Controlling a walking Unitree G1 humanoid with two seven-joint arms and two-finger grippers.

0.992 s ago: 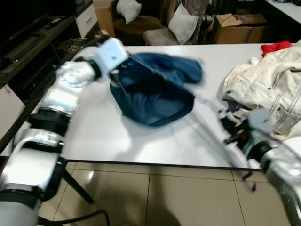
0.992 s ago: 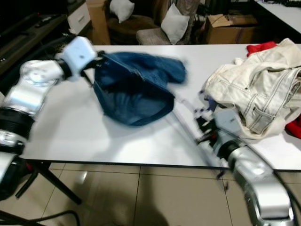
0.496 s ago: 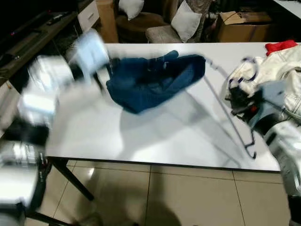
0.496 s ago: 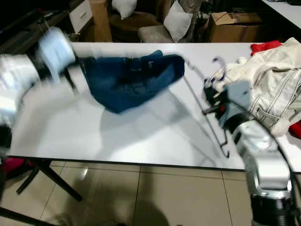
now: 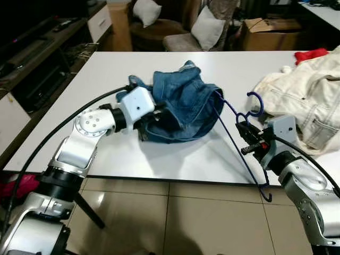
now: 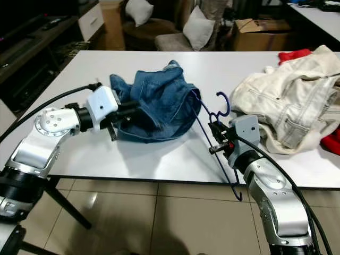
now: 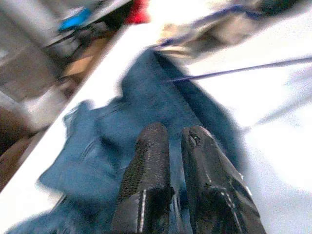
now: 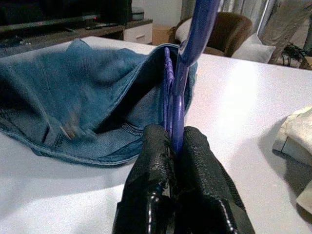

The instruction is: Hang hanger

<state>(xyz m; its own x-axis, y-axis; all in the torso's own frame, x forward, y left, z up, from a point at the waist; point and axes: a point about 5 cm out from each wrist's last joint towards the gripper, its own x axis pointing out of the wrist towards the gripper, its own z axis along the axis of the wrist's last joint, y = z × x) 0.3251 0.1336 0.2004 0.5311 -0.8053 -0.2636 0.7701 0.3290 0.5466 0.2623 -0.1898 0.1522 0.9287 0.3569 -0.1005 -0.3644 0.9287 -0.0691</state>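
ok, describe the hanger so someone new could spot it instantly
On the white table, look between the blue denim garment and the cream jacket. The hanger is the thin purple wire frame there, pinched in the right gripper, one end tucked into the denim, the other hanging past the table's front edge.

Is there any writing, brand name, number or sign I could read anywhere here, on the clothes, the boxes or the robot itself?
None can be read.
Brown cardboard box behind the white table: no print legible.
Blue denim garment and cream denim jacket: no tag or label visible.
Purple wire hanger, pinched in the right hand: plain.
Left hand, fingers nearly together at the blue denim: its wrist housing bears no marking.
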